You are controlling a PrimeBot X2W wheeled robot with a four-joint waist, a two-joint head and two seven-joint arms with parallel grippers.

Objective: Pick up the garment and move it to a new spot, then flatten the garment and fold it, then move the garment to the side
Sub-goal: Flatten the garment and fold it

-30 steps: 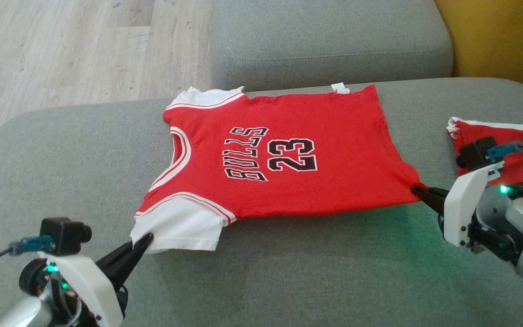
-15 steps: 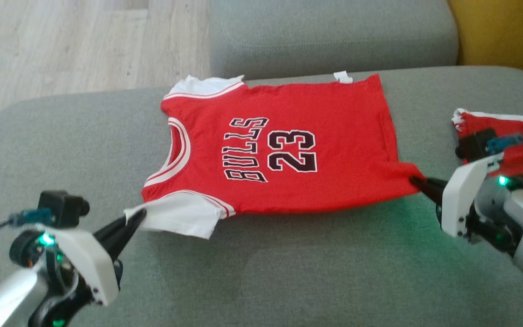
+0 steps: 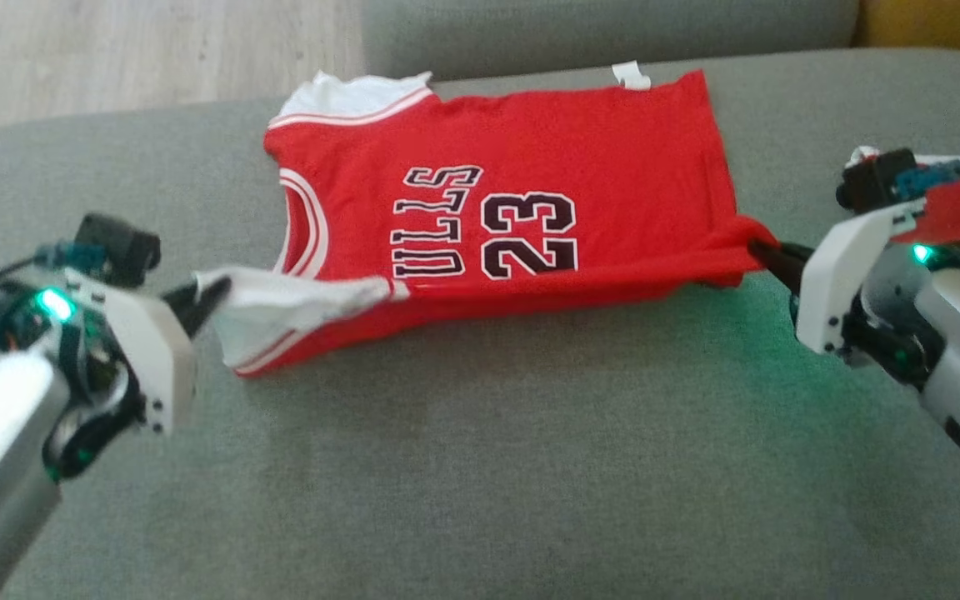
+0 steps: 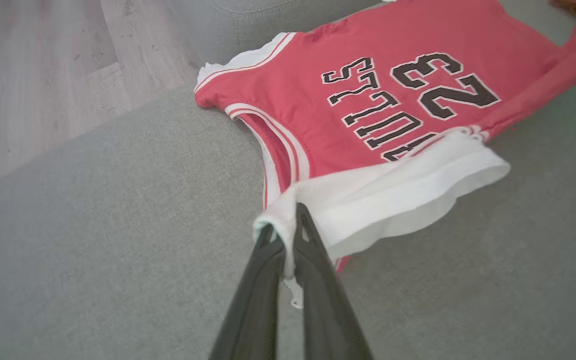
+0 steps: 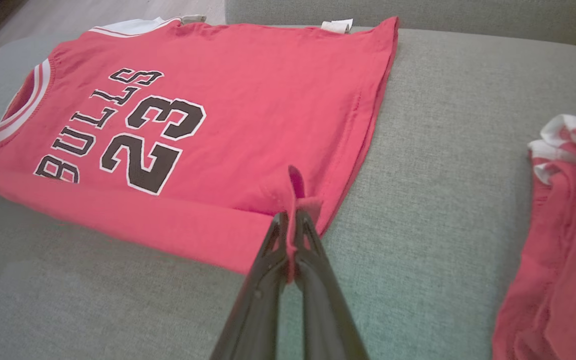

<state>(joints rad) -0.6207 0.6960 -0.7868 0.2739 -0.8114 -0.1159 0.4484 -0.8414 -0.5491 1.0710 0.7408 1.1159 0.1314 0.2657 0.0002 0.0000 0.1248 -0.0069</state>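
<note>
The garment (image 3: 547, 158) is a red jersey with white sleeves and black "BULLS 23" lettering, spread on the grey sofa seat. My left gripper (image 3: 212, 292) is shut on the near white sleeve (image 4: 393, 195), lifting it. My right gripper (image 3: 759, 248) is shut on the near hem corner (image 5: 300, 200), raised off the cushion. The near long edge curls upward between the two grips, while the far half lies flat.
Another red and white garment (image 5: 563, 240) lies bunched at the right of the seat, behind my right arm. The grey sofa cushion (image 3: 480, 467) stretches toward me. A back cushion (image 3: 597, 29) runs along the far edge, and wood floor (image 3: 113, 50) lies beyond the left.
Both grippers have lifted the near edge and carried it away from me over the jersey; the raised red edge now hides the "B". The camera has tilted, shifting the whole scene upward.
</note>
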